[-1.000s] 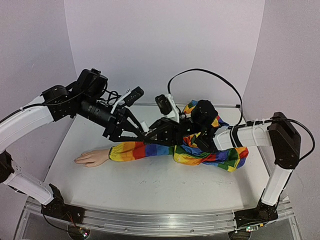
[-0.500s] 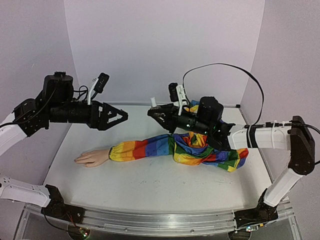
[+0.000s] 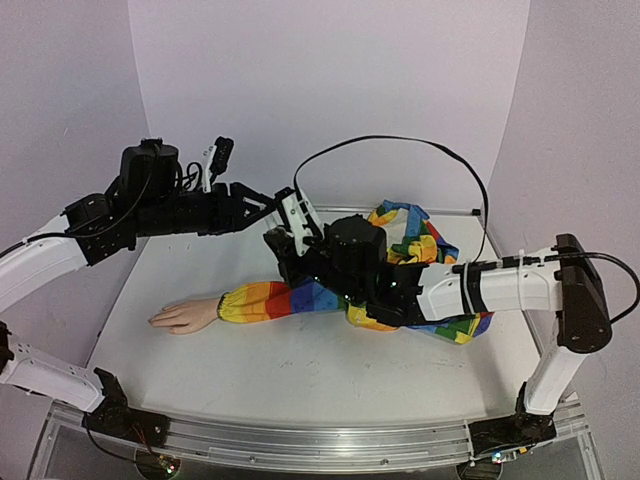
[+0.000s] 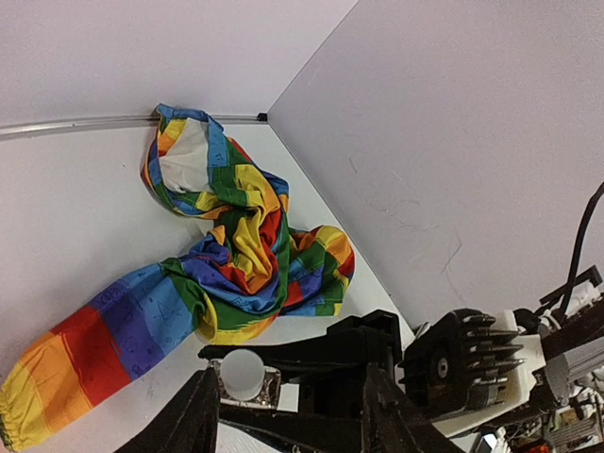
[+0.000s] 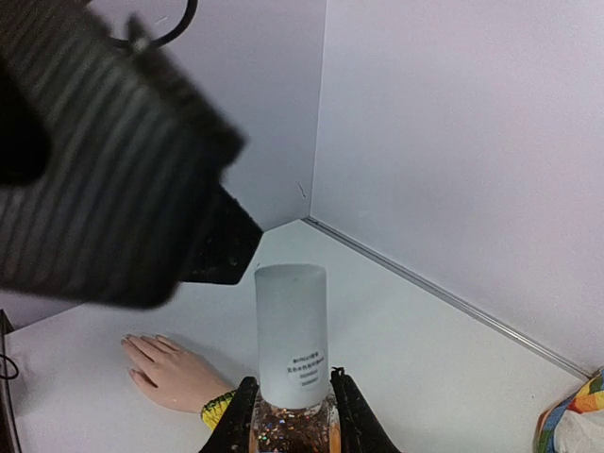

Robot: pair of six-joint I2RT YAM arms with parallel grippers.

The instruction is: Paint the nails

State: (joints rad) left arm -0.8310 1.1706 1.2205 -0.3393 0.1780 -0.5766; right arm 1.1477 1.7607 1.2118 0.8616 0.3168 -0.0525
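Observation:
The pale mannequin hand (image 3: 185, 316) lies flat on the white table at the left, at the end of the rainbow sleeve (image 3: 280, 298). In the right wrist view its fingertips point left, and the nails (image 5: 126, 342) are too small to make out. My right gripper (image 5: 293, 382) is shut on a small clear glass bottle (image 5: 288, 432) of glitter polish with a tall frosted cap (image 5: 293, 330), held above the sleeve. My left gripper (image 4: 288, 373) is open, its tips level with the cap (image 4: 243, 373), which lies near one finger. From above, both grippers (image 3: 272, 205) (image 3: 279, 240) meet mid-table.
The sleeve's bunched end (image 3: 420, 260) lies at the back right, seen also in the left wrist view (image 4: 236, 236). A black cable (image 3: 400, 143) arcs above the right arm. Lilac walls close off the back and both sides of the table (image 3: 300, 370).
Half a second ago the grippers were apart. My right arm has since carried the bottle left and lower, and my left gripper has come right to the cap, its jaws narrower.

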